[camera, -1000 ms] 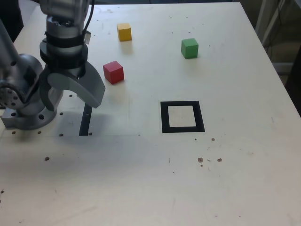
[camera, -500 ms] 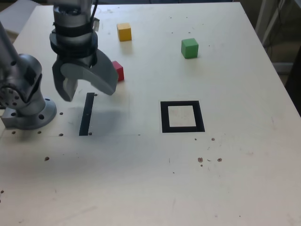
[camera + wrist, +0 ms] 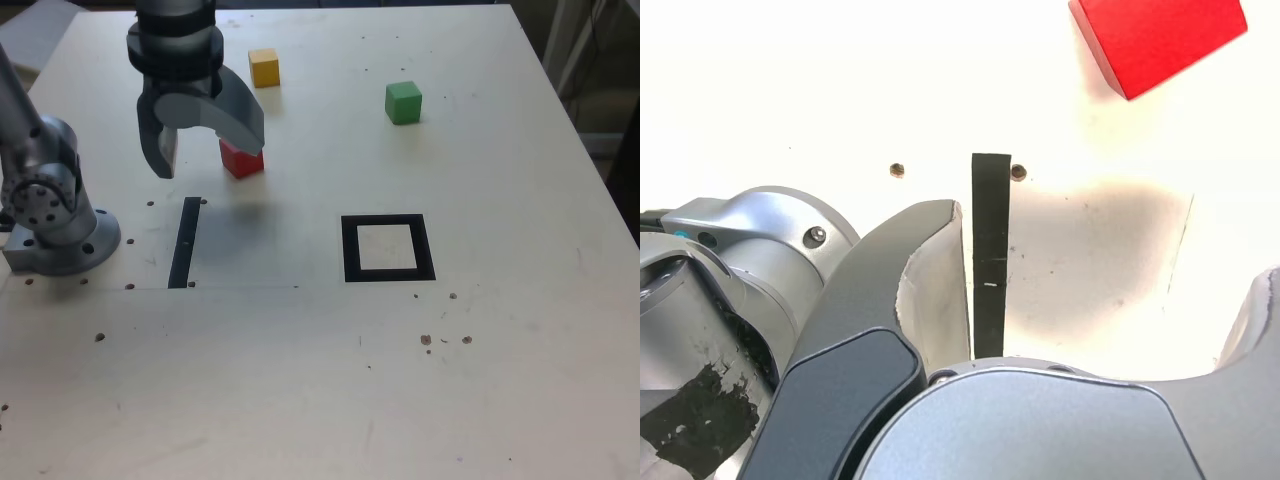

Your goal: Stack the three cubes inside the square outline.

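White table [image 3: 500, 380]: gripper [image 3: 205, 150] jaws wide apart, empty; red cube [image 3: 240, 160] just beside/behind, partly hidden in ext. view.

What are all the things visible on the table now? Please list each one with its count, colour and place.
red cube: 1, red, on the table, partly hidden behind the gripper in the exterior view
yellow cube: 1, yellow, far side of the table
green cube: 1, green, far side, toward the exterior view's right
square outline: 1, black frame with pale centre, mid-table, nothing in it
black strip: 1, black, thin and straight, beside the arm's base
table: 1, pale, with small dark specks
arm base: 1, grey metal, at the exterior view's left
gripper: 1, grey, jaws open, empty, above the table by the red cube
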